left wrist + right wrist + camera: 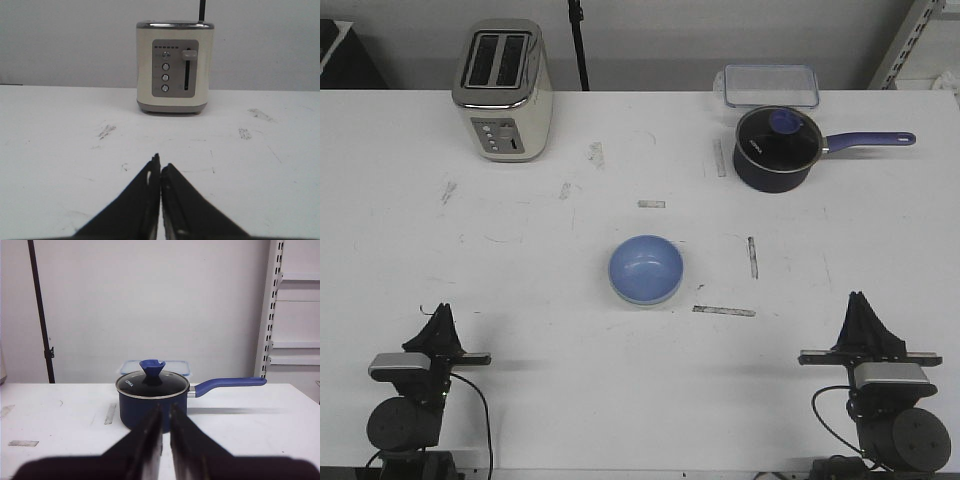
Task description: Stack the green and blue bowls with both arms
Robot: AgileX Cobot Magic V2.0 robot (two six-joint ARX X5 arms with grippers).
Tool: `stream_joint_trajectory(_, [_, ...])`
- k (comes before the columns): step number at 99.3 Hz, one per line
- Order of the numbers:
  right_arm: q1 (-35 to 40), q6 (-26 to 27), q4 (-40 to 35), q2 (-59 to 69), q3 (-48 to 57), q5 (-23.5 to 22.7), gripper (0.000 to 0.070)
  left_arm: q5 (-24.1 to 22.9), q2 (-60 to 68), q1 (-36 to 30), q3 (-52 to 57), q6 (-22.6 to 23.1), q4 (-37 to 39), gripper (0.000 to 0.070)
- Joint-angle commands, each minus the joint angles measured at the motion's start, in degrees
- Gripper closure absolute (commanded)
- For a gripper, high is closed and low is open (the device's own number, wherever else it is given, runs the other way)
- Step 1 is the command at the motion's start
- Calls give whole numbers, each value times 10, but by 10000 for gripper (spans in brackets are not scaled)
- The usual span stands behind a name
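**Op:** White tabletop [520,290], scuffed with grey marks, against a pale wall. From my front camera, working left to right: my left end effector [442,312] sits at the near left edge, fingers pressed together, nothing in them.

**Desk:** Confirmed on the wrist feed?

**Op:** Yes. The left wrist camera shows the left end effector [160,167] with its two black fingers meeting at the tips, clenched on nothing. Beyond it stands a cream toaster [174,67], at the far left of the tabletop in the front view [504,88].

**Desk:** And the bowls?

**Op:** I see the blue bowl [646,269] upright near the middle of the tabletop, well apart from both arms. A pale rim shows along its lower edge; I cannot tell whether that is the green bowl under it.

**Desk:** Further right?

**Op:** A dark blue saucepan [777,150] with a glass lid, handle pointing right, and a clear container [771,84] just behind it. Then my right end effector [860,303] at the near right edge. On its wrist camera, the right end effector [165,412] has fingers nearly together, a thin slit between them, grasping nothing, the saucepan [152,400] ahead.
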Motion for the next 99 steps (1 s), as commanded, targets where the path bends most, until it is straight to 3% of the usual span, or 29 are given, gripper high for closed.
stream_joint_trajectory(1, [0, -2, 7, 0, 2, 0, 682, 3, -1, -1, -12, -3, 3, 697])
stream_joint_trajectory(99, [0, -2, 7, 0, 2, 0, 682, 3, -1, -5, -12, -3, 8, 697])
